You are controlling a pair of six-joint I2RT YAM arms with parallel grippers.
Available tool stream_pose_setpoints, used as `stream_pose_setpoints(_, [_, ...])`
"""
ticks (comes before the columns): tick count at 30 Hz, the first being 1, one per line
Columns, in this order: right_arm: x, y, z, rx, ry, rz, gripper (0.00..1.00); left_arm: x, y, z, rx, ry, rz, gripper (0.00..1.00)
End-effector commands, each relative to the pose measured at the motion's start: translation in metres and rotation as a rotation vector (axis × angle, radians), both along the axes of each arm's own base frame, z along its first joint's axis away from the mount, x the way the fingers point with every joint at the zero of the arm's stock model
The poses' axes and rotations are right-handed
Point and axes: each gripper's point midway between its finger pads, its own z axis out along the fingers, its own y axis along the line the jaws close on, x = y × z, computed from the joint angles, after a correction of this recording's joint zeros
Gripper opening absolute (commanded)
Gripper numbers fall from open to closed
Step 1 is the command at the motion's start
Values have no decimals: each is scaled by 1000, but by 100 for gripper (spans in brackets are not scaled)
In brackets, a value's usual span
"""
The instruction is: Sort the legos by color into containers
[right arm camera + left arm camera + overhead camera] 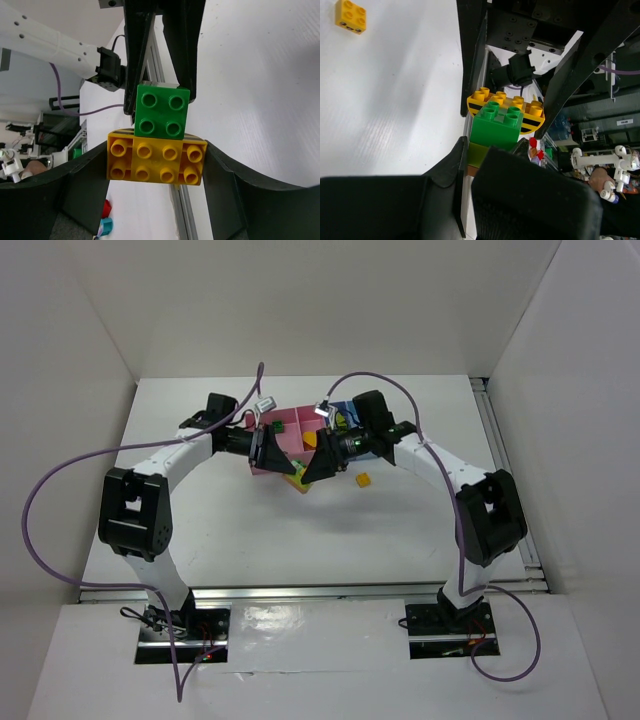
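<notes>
L gripper (pixel 490 150) is clamped tight on the green brick (pixel 159 114), and a lime piece (pixel 479 155) is wedged btwn its fingers too. R gripper (pixel 156 167) is roughly three-quarters open, pads pressed on both ends of the yellow striped brick (pixel 150 150) that's stuck to the green one. The stack hangs btwn both grippers, just near of the pink containers (pixel 285 430). A loose yellow lego (pixel 364 479) lies on the table (pixel 200 520), to the right. The light blue bin (pixel 338 412) is mostly hidden by the R arm, and the bin contents are hard to make out.
</notes>
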Motion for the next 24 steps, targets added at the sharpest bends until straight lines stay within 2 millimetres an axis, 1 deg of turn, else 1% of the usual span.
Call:
stream_pose_setpoints(1, [24, -12, -3, -54, -10, -140, 39, 9, 7, 4, 46, -84, 34, 0])
stream_pose_setpoints(3, [38, -22, -4, -67, -11, -207, 38, 9, 7, 3, 46, -96, 31, 0])
stream_pose_setpoints(4, [37, -23, 1, -61, -21, -207, 38, 10, 8, 2, 56, -98, 38, 0])
stream_pose_setpoints(5, [42, -26, -2, -64, -12, -236, 38, 10, 9, -2, 67, -90, 43, 0])
stream_pose_setpoints(6, [46, -29, 6, -48, -19, -255, 38, 10, 9, -7, 71, -69, 42, 0])
stream_pose_setpoints(7, [48, -29, 5, -52, -22, -262, 38, 11, 9, -8, 80, -71, 48, 0])
stream_pose_setpoints(9, [50, -28, 12, -42, -30, -266, 38, 12, 9, -11, 82, -62, 48, 0])
stream_pose_setpoints(10, [53, -29, 11, -51, -27, -285, 38, 12, 9, -13, 91, -54, 55, 0])
stream_pose_setpoints(12, [60, -27, 18, -35, -41, -306, 39, 14, 10, -15, 106, -57, 65, 0])
stream_pose_setpoints(13, [69, -31, 17, -47, -47, -351, 39, 14, 10, -15, 107, -46, 67, 0])
stream_pose_setpoints(14, [75, -31, 16, -56, -46, -377, 39, 15, 10, -19, 117, -48, 73, 0])
stream_pose_setpoints(15, [84, -30, 21, -58, -50, -408, 39, 21, 15, -19, 144, -57, 109, 0])
stream_pose_setpoints(16, [99, -33, 12, -93, -60, -467, 39, 22, 20, -24, 159, -30, 131, 0])
stream_pose_setpoints(17, [109, -33, 11, -106, -64, -503, 39, 23, 21, -26, 173, -12, 146, 0])
stream_pose_setpoints(18, [125, -34, 20, -109, -103, -551, 39, 30, 29, -35, 214, 1, 194, 0])
stream_pose_setpoints(19, [138, -37, 12, -170, -107, -624, 39, 32, 36, -36, 228, 26, 230, 0])
stream_pose_setpoints(20, [147, -35, -3, -217, -104, -645, 39, 34, 38, -39, 249, 40, 250, 0])
stream_pose_setpoints(21, [159, -38, -6, -248, -112, -690, 39, 35, 45, -42, 266, 56, 280, 0])
stream_pose_setpoints(22, [168, -35, 3, -266, -126, -715, 39, 38, 53, -45, 307, 63, 333, 0])
stream_pose_setpoints(23, [179, -36, -13, -307, -111, -738, 39, 40, 55, -43, 317, 50, 360, 0])
stream_pose_setpoints(24, [191, -33, -1, -298, -133, -758, 39, 38, 60, -52, 358, 56, 399, 0])
